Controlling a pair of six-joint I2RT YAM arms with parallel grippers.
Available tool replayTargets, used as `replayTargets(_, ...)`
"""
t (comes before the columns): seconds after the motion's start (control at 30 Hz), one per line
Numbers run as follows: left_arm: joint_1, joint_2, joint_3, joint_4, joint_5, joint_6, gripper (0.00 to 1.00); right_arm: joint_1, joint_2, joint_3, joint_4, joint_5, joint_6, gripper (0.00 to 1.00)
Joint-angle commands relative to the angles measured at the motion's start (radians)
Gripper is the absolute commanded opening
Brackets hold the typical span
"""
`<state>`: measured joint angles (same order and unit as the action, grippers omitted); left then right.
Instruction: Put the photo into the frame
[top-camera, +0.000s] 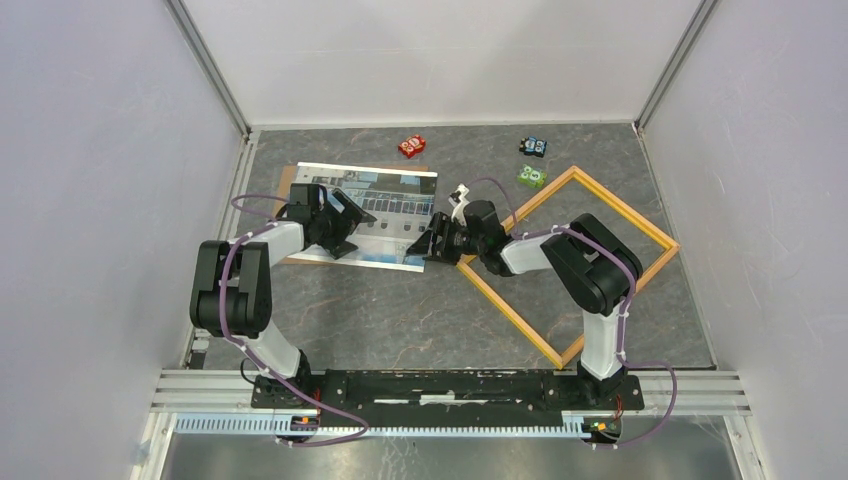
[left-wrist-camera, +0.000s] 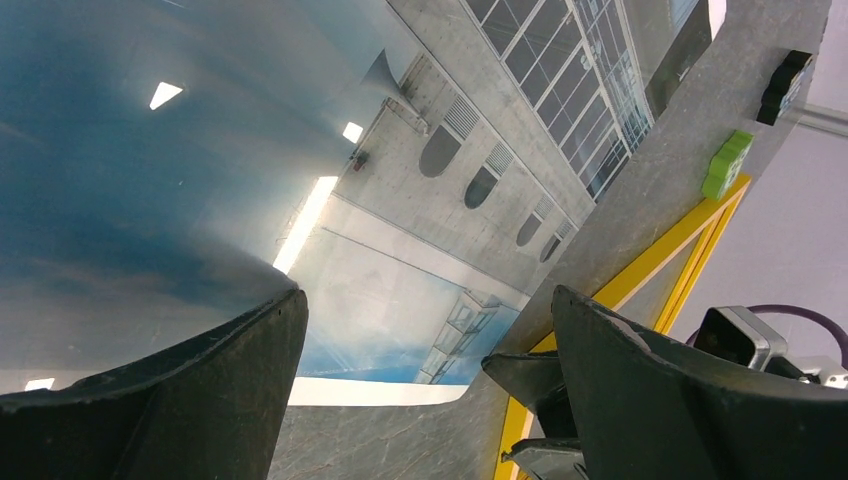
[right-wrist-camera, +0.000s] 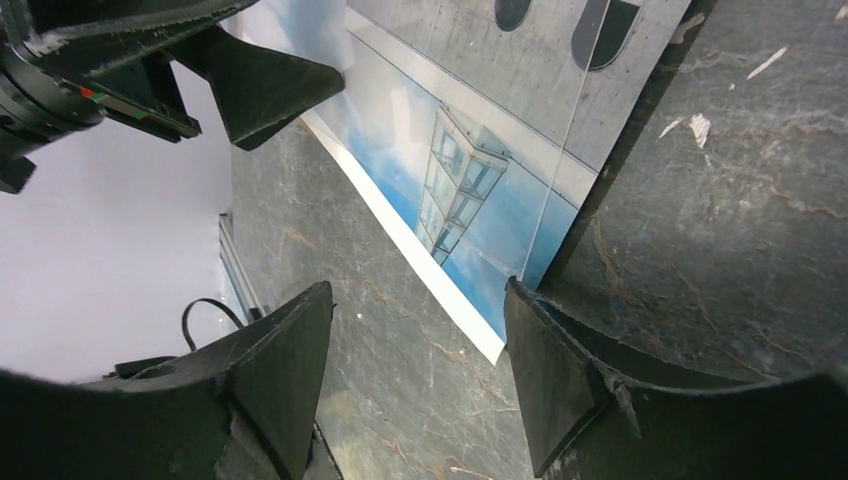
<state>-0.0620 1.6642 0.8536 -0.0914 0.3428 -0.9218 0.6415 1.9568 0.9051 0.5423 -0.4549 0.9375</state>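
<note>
The widest free stretch is the bare grey table (top-camera: 400, 320) in front of the photo (top-camera: 395, 205), between it and the arm bases. The narrow gap between the photo's right edge and the near corner of the frame (top-camera: 510, 312) is taken up by the right gripper (top-camera: 432, 243), its jaws apart at the photo's lower right corner. The left gripper (top-camera: 352, 232) hangs over the photo's left part, jaws spread wide, blocking that side, with the left wall close behind. Inside the frame the table is bare, though the right arm crosses it. A green block (top-camera: 531, 177) sits just beside the frame's far corner; a red block (top-camera: 411, 146) and a blue-black one (top-camera: 535, 147) lie near the back wall.
</note>
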Motion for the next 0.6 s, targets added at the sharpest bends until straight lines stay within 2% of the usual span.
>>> replayTargets(0.0, -0.002, 0.039, -0.041, -0.053, -0.017, -0.017, 1.00, 0.007, -0.010, -0.017, 0.085, 0.003, 0.091, 0.70)
replayTargets(0.33, -0.007, 0.030, -0.047, -0.045, -0.007, -0.020, 1.00, 0.001, 0.008, -0.002, 0.126, 0.045, 0.116, 0.72)
replayTargets(0.57, -0.014, 0.019, -0.047, -0.042, -0.009, -0.014, 1.00, -0.005, -0.014, -0.005, -0.003, 0.108, 0.042, 0.73)
